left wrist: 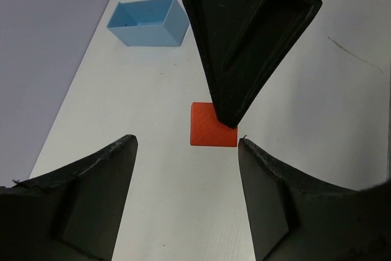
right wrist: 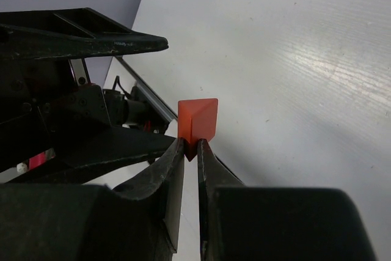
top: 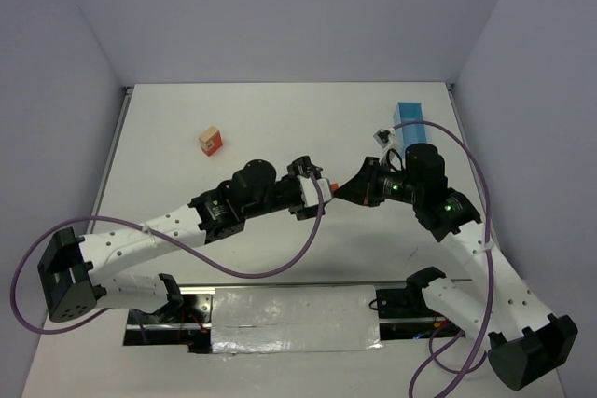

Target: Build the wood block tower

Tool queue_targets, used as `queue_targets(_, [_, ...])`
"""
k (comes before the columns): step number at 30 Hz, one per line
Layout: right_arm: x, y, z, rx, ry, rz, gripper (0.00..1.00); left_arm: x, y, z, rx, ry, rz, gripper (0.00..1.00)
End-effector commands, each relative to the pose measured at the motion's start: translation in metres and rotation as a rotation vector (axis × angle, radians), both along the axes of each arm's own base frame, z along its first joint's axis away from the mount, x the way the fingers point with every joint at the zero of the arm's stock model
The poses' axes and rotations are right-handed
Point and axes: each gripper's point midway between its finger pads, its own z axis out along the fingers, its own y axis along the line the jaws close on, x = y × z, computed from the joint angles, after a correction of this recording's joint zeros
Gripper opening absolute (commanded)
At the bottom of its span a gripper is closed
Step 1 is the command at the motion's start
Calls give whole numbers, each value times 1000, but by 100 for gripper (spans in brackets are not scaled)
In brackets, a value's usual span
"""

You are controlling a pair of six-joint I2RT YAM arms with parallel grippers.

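My right gripper (right wrist: 190, 145) is shut on a red-orange wedge (right wrist: 197, 120), pinching its lower corner. In the top view the right gripper (top: 341, 190) meets my left gripper (top: 317, 184) at mid-table, with the wedge (top: 333, 187) between them. In the left wrist view the left gripper (left wrist: 186, 142) is open and empty. The wedge (left wrist: 211, 125) lies just beyond its fingertips, under the right gripper's dark fingers (left wrist: 244, 47). A short stack (top: 210, 141), a tan block on a red-orange one, stands apart at the far left.
A light blue rectangular box (top: 410, 119) lies at the far right; it also shows in the left wrist view (left wrist: 149, 22). The small black-and-white item (top: 382, 134) near it is my right arm's wrist camera. Purple cables loop over both arms. White walls enclose the table on three sides.
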Motion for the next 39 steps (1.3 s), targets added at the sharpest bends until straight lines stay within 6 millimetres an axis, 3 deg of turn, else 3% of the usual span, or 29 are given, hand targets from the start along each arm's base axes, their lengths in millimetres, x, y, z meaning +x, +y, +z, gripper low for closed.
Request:
queue_targets(1, [-1,0,27,26,-77,5,4,-5,-12,23,-67,-18,-41,80])
queue_targets(4, [1,-2,27,13,-83,-11,4,-6,-13,24,-73,-11,-49,99])
queue_targets(12, [0,-2,32,26,-92,-8,4,-8,-17,24,-77,1,-65,96])
queue_targets(15, [-1,-1,36,32,-97,-3,4,-9,-20,27,-95,1,-73,88])
queue_targets(17, [-1,-1,37,34,-97,-3,4,-8,-21,28,-97,1,-73,76])
queue_targets(22, [-2,-1,43,43,-110,0,4,-6,-25,22,-81,14,-75,63])
queue_targets(32, [-1,-1,35,37,-95,-5,4,-3,-26,25,-88,12,-61,28])
queue_targets(34, [0,-2,33,31,-94,-10,4,-4,-26,27,-92,13,-61,34])
queue_targets(38, [2,-3,31,28,-91,-19,4,-4,-26,27,-87,19,-63,61])
queue_targets(39, [1,-2,32,30,-92,-15,4,-4,-25,26,-85,18,-60,61])
